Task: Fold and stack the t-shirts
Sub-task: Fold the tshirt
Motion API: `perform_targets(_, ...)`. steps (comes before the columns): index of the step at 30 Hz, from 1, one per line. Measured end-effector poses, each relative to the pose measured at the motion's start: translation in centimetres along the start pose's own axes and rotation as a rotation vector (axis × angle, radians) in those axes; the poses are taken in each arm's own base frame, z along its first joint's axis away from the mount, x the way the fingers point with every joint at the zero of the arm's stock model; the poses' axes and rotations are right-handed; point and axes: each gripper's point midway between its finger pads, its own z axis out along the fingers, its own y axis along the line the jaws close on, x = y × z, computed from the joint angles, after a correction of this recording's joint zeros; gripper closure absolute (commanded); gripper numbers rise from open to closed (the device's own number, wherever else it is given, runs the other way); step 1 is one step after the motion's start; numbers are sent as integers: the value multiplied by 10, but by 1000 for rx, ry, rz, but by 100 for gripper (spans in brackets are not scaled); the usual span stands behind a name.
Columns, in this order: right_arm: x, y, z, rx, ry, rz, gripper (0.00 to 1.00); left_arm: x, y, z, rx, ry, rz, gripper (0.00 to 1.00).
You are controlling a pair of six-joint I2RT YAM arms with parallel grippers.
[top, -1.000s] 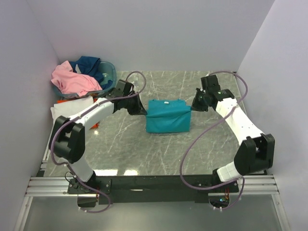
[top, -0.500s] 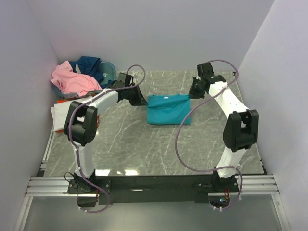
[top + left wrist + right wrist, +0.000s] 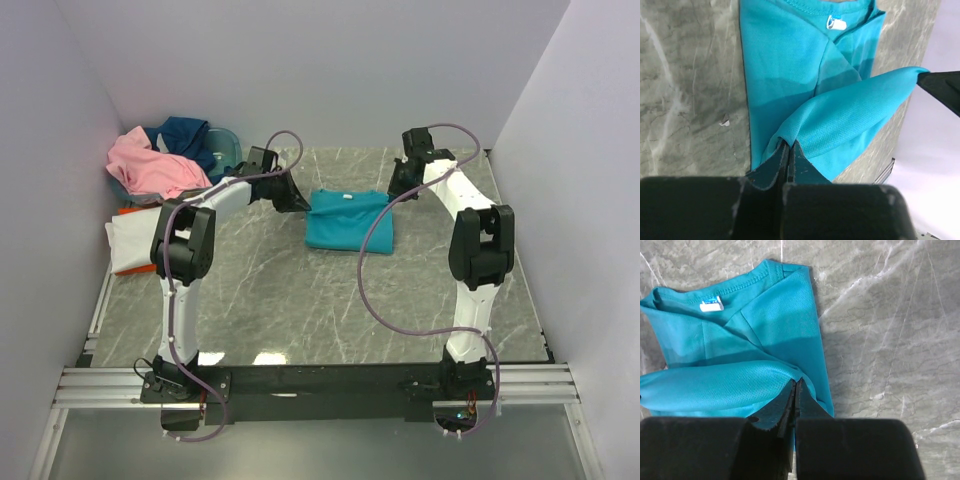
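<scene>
A teal short-sleeved cloth t-shirt [image 3: 345, 222] lay partly folded toward the back of the grey marble-patterned table [image 3: 280, 300]. The left gripper [image 3: 789, 147] and the right gripper [image 3: 794, 385] were each clenched on one end of a raised cloth edge. They held it taut above the shirt's body, probably so that the fold would land straight. A pink cloth t-shirt [image 3: 150, 165] lay heaped in an oval blue-grey plastic basket [image 3: 228, 148].

Five t-shirts show (teal [image 3: 345, 222], pink [image 3: 150, 165], navy [image 3: 185, 135], white [image 3: 145, 236], an orange sliver [image 3: 124, 211]), one basket [image 3: 229, 148], a left gripper [image 3: 300, 205], a right gripper [image 3: 393, 190].
</scene>
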Motion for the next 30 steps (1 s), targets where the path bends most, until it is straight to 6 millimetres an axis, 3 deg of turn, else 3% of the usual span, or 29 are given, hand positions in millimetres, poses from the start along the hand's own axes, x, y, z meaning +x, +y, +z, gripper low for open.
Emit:
perform_targets(7,-5,2,-3,-6,-11,1,100,-9,-11,-1,42,-21,-4,100)
perform_targets(12,-19,7,-8,-18,-44,9,100,-22,-20,2,84,-60,-3,100)
perform_targets(16,-27,7,-1,-27,-66,41,100,-39,-23,10,130,-114,-27,99)
perform_targets(17,-30,7,3,-34,-73,57,98,-44,-23,13,144,-130,-41,93)
perform_targets(18,-34,7,8,-44,-83,70,85,-50,-23,16,156,-147,-51,67)
perform_targets(20,-45,10,18,-85,-112,105,44,-65,-22,25,183,-189,-78,43)
perform_targets(21,-52,11,23,-110,-129,116,37,-73,-22,29,196,-214,-89,23)
perform_targets(22,-58,13,29,-143,-143,128,26,-81,-22,33,213,-240,-100,16)
perform_targets(23,-64,15,32,-172,-155,141,17,-86,-23,35,226,-256,-112,11)
perform_targets(24,-70,17,33,-201,-167,153,17,-93,-24,36,242,-278,-122,5)
perform_targets(28,-93,25,23,-294,-240,152,16,-106,-35,27,293,-335,-102,4)
perform_targets(30,-92,28,11,-324,-272,137,15,-101,-36,20,289,-343,-75,5)
